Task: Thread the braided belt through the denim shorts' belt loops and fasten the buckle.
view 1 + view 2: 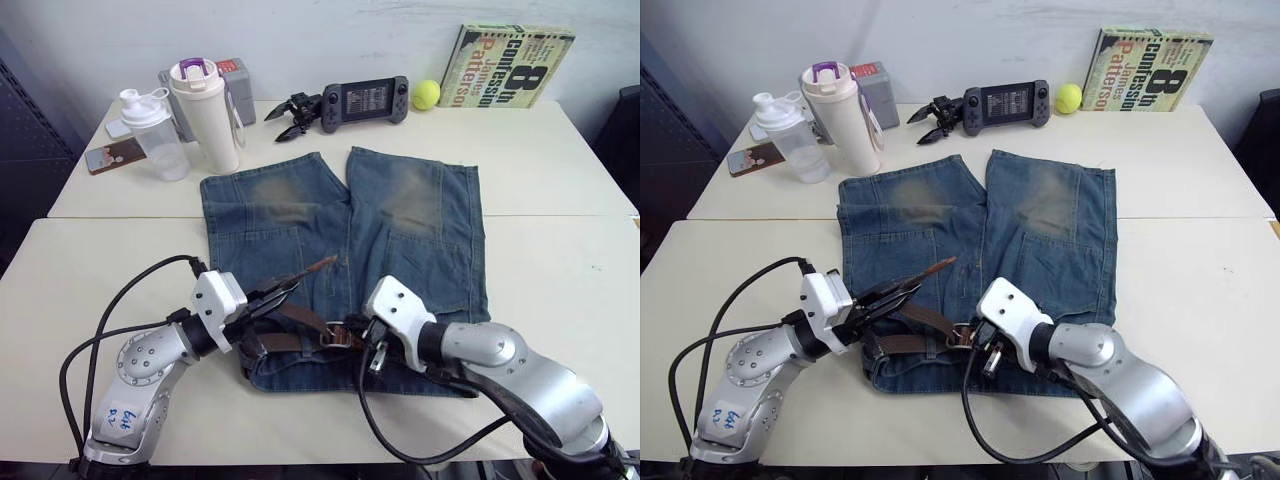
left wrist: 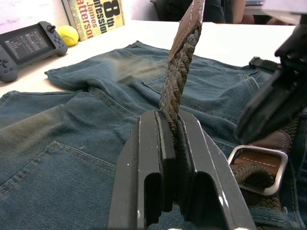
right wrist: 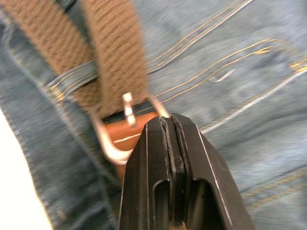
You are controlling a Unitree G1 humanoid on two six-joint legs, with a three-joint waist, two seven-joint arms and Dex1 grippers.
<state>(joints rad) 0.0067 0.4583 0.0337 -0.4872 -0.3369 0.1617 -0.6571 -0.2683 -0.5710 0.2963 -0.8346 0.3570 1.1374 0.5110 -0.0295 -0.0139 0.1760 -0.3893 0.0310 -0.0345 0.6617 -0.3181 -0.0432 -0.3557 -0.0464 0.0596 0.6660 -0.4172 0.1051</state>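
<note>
Left hand pinching braided belt

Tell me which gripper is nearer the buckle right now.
Right. The right gripper sits at the buckle, fingers closed against its frame. The left gripper is off to the side, clamped on the belt.

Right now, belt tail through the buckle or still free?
Through: left tool holds the braided belt tail raised, folded back from the buckle.
</note>
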